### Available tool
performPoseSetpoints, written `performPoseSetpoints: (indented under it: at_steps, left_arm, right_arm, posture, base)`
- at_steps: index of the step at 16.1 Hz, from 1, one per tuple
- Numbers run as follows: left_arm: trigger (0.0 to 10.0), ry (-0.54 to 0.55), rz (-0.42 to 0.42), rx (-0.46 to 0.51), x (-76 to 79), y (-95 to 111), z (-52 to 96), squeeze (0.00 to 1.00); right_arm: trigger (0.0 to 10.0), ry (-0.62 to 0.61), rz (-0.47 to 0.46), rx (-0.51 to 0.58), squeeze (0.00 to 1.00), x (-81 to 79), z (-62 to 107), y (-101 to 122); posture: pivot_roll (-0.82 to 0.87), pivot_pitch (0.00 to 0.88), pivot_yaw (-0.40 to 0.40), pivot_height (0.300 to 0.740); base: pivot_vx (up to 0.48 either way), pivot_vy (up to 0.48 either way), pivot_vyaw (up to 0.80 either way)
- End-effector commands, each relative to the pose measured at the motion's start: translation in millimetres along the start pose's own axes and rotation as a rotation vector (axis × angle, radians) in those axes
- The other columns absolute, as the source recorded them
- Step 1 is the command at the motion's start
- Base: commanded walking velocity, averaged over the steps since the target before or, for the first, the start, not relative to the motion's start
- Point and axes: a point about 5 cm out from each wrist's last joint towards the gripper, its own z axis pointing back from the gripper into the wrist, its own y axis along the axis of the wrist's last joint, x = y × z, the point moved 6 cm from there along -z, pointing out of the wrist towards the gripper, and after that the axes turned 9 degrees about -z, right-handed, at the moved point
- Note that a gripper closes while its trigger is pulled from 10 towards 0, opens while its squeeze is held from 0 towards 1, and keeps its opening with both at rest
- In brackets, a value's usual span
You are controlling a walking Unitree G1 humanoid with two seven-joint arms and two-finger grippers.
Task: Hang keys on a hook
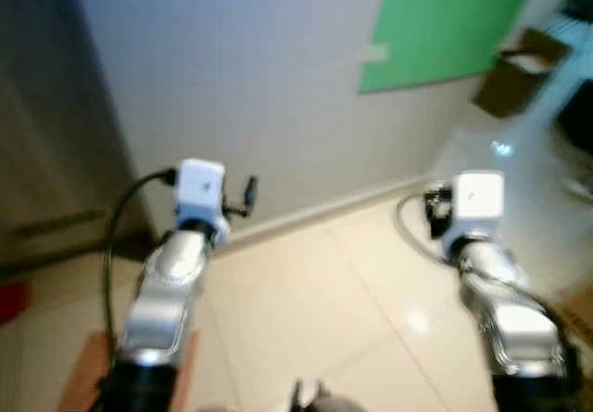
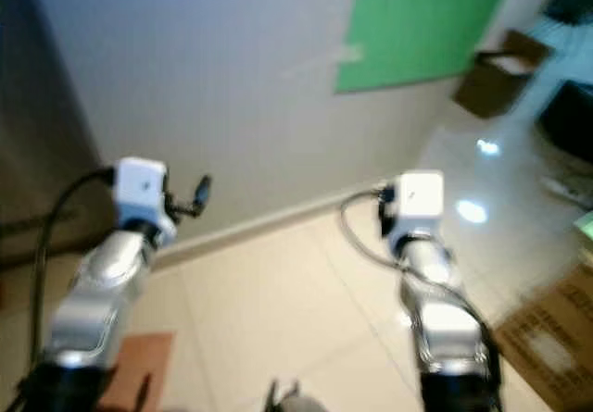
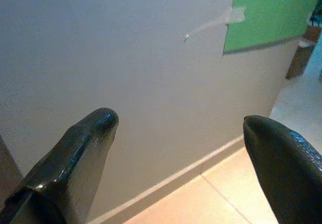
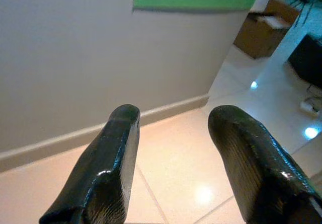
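Observation:
A small white fitting (image 3: 234, 15) is stuck on the grey wall (image 1: 269, 88) at the left edge of a green board (image 1: 445, 18); whether it is a hook I cannot tell. It also shows as a pale mark (image 1: 374, 54) in the blurred left eye view. Both silver arms are raised toward the wall, the left wrist (image 1: 199, 192) and the right wrist (image 1: 477, 201) well above the floor. My left gripper (image 3: 178, 121) is open wide with only wall between its fingers. My right gripper (image 4: 173, 114) is open too, holding nothing. I see no keys.
A dark door or cabinet (image 1: 46, 153) stands at the left. An open cardboard box (image 1: 514, 74) sits by the wall at the right, another carton (image 2: 556, 338) at the lower right. Glossy cream floor tiles (image 1: 315, 310) run to the skirting. An orange mat (image 1: 88, 366) lies under the left arm.

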Motion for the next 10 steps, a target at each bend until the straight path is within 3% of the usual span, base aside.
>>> performPoseSetpoints:
  at_steps: [1,4,6,9,10]
  left_arm:
    - [10.0,-0.022,-0.002,0.025,4.1,7,-0.4,0.00]
    - [10.0,-0.052,-0.031,0.042,9.4,4,0.0,0.00]
    - [10.0,-0.078,-0.139,0.058,11.9,-7,0.2,0.00]
    - [10.0,-0.094,-0.108,0.089,12.9,0,0.4,0.00]
    - [10.0,-0.114,-0.114,0.094,14.9,2,-1.0,0.00]
  right_arm:
    - [10.0,-0.019,0.019,0.011,0.00,6.7,2.1,4]
    - [10.0,-0.062,0.048,0.003,0.00,18.4,4.5,-1]
    - [10.0,-0.112,0.056,0.078,0.00,34.0,10.2,-7]
    - [10.0,-0.101,0.037,0.092,0.00,30.7,14.1,-11]
    - [10.0,-0.104,0.013,0.086,0.00,29.7,14.1,-13]
  posture:
    - [-0.03,0.000,-0.090,0.718]
    - [-0.05,0.000,-0.076,0.718]
    - [-0.05,0.000,-0.066,0.718]
    - [-0.05,0.000,-0.061,0.718]
    - [-0.06,0.000,-0.063,0.718]
  base:
    - [0.000,0.000,-0.78]
    - [0.000,0.000,-0.78]
    - [0.000,0.000,-0.78]
    - [0.162,0.000,-0.78]
    - [0.319,0.000,0.00]
